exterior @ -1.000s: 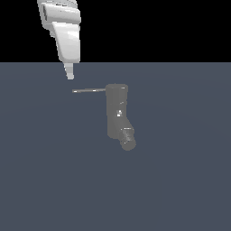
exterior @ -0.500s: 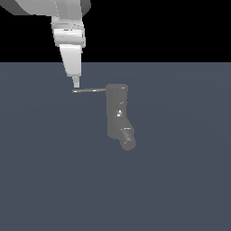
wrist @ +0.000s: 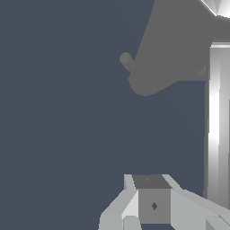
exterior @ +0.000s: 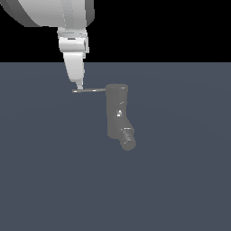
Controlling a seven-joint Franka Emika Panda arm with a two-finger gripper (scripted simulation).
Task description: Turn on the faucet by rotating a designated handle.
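Hiding jaw gap, tool (exterior: 79, 87) tip meets handle (exterior: 89, 90) end.

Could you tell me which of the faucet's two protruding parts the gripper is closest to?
The handle, the thin light rod at the top of the faucet; the gripper sits at its free end. The stubby dark ribbed spout lies lower, far off.

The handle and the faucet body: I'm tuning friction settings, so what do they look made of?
The handle looks like bare light-grey metal: in the wrist view the rod carries a bright lengthwise streak. The faucet body looks like slightly shiny grey metal, with small bright highlights. Being renders, plastic cannot be excluded.
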